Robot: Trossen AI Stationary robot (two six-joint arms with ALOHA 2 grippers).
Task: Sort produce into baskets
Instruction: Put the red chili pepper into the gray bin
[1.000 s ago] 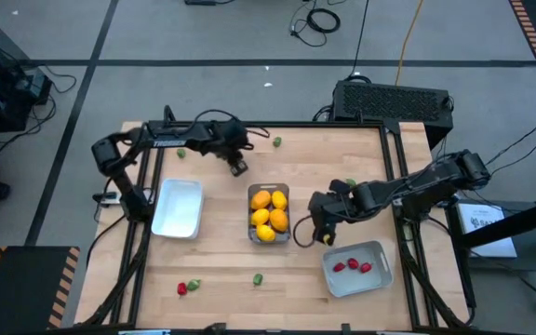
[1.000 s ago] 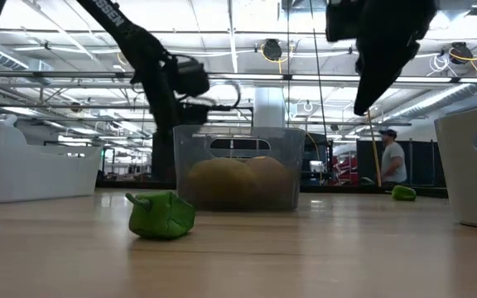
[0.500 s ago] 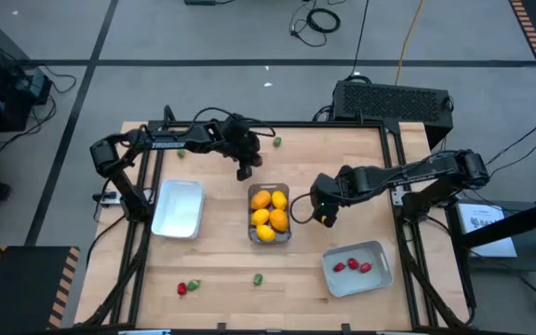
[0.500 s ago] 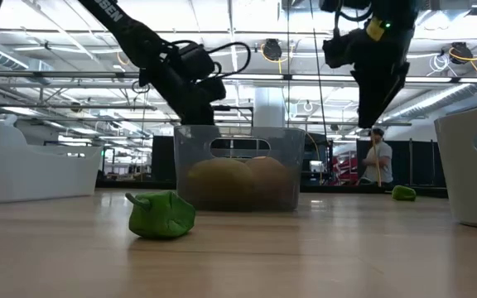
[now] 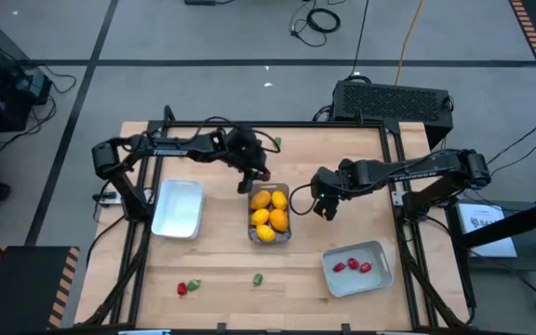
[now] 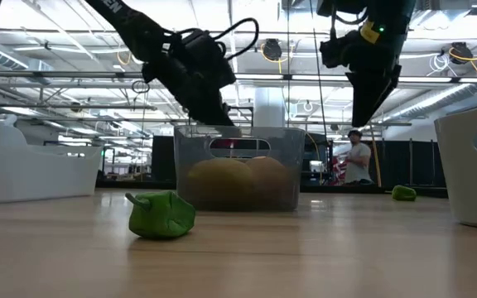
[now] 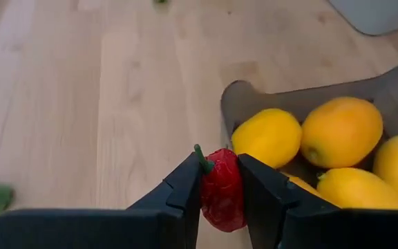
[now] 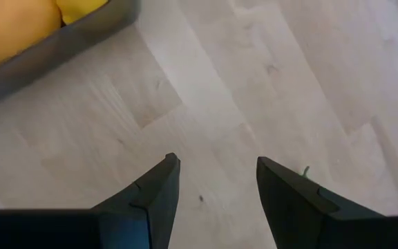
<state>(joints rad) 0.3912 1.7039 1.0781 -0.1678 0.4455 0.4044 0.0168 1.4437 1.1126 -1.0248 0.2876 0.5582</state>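
My left gripper [image 5: 255,179] is shut on a red pepper [image 7: 221,198] just above the far end of the clear bin [image 5: 269,213], which holds several yellow and orange lemons [image 7: 340,131]. My right gripper [image 5: 325,208] is open and empty above bare table, right of the clear bin; its fingers [image 8: 150,194] stand apart. The white tray [image 5: 177,207] is at the left. The grey-blue tray [image 5: 357,268] at the near right holds three red peppers. Loose green pieces [image 5: 257,278] and a red one [image 5: 182,288] lie on the table. My left gripper pinches the pepper's two sides [image 7: 206,194] between its two fingers. The green stalk [image 7: 200,155] sticks out beyond the fingertips. The fingers slant down toward the clear bin. The pepper is lifted clear of the table and the bin.
A green piece [image 5: 277,141] lies near the far edge. Another green piece [image 6: 161,213] lies in front of the clear bin [image 6: 238,170] in the low view. A person stands in the room behind [image 6: 356,161].
My left gripper has carried the pepper toward the table's right and near side, up to the clear bin's far end. My right gripper has moved from beside the grey-blue tray toward the far edge, staying beside the clear bin.
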